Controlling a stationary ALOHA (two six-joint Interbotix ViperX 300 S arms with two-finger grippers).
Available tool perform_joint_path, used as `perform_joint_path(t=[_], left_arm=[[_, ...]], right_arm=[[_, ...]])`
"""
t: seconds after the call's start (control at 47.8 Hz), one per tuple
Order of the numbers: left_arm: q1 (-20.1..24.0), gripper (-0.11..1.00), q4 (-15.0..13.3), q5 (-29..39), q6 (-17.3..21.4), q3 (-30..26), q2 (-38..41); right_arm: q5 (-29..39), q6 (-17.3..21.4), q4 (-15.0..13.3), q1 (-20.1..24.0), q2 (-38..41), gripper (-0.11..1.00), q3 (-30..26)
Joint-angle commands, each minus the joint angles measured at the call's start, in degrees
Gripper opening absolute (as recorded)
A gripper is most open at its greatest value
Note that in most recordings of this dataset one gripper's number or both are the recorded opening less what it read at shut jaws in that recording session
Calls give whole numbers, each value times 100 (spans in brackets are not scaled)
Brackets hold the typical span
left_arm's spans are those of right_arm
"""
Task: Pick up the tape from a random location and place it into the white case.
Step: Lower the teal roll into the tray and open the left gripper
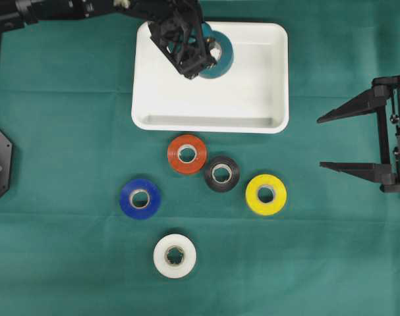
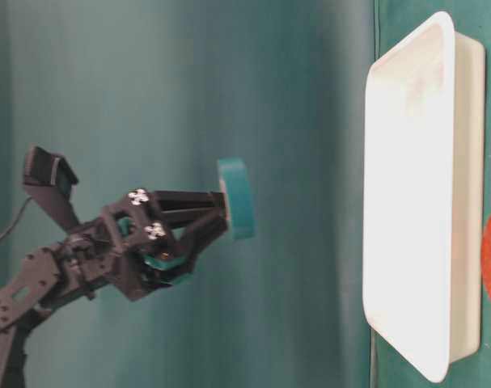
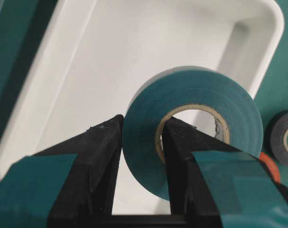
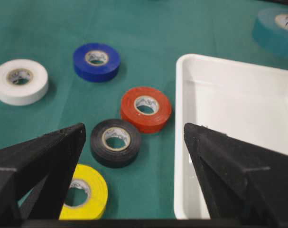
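Overhead view of a green cloth (image 1: 61,131) with two black robot arms. At the upper left of the frame the left claw (image 1: 201,54) reaches in over the white case (image 1: 252,118), pinching a teal tape roll (image 1: 221,56): one finger sits outside the roll, the other inside its core. The side view shows the roll held clear above the case, not resting in it. The case lies at the top centre of the frame, and apart from the roll hanging over its upper middle part nothing is seen in it.

Below the case, from left to right, lie a blue roll (image 1: 140,198), a white roll (image 1: 174,255) lowest in the frame, a red roll (image 1: 186,153) touching a black roll (image 1: 221,173), and a yellow roll (image 1: 265,194).

At the right edge the right claw (image 1: 338,141) hangs spread wide, holding nothing, well apart from the rolls
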Motion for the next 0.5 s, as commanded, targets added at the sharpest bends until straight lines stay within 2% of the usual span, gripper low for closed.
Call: perform_joint_path(t=[0.0,0.23,0.481], left_arm=[[0,20,-9,-193,-9,62,9],[35,20,-9,-527,-9,264,422],[53,20,-9,-1222,-9,554,721]], right_arm=[[-26,-9,-9,-9,18,92,-141],[-44,-9,-9,0,44,92,-123],[-44,-18,-9,-9,53,92,-123]])
